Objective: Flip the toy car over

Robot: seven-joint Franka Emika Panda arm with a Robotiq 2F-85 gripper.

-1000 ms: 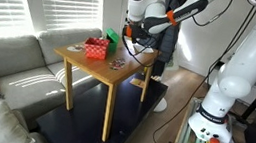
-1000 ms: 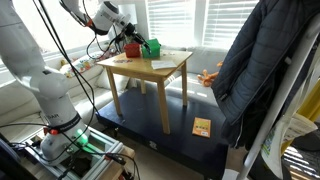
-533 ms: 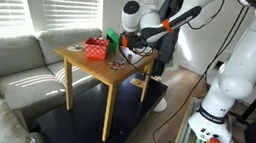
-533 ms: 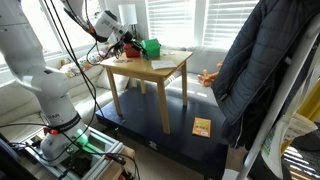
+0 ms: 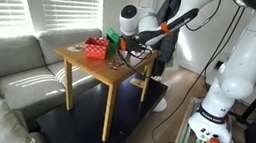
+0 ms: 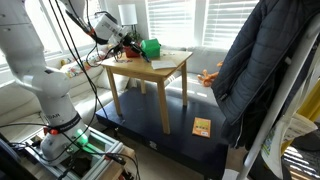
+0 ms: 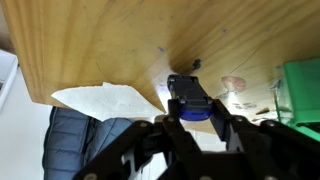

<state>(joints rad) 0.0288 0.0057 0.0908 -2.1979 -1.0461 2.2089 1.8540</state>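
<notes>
The toy car [image 7: 188, 92] is small, blue and black. In the wrist view it sits between my gripper's [image 7: 195, 105] two fingers, which press against its sides, over the wooden table [image 7: 110, 45]. I cannot tell whether the car touches the tabletop. In both exterior views the gripper [image 5: 121, 42] [image 6: 128, 46] is low over the far part of the table [image 5: 98, 69] [image 6: 165, 70], and the car is too small to make out there.
A red basket [image 5: 96, 48] and a green object [image 5: 111, 37] [image 6: 152, 46] stand near the gripper. A white paper [image 7: 105, 98] lies on the table edge. A grey sofa [image 5: 8, 65] is beside the table. A dark jacket [image 6: 250, 70] hangs close by.
The arm has come down and moved in over the table towards the green object and the basket. The gripper now sits low at the tabletop.
</notes>
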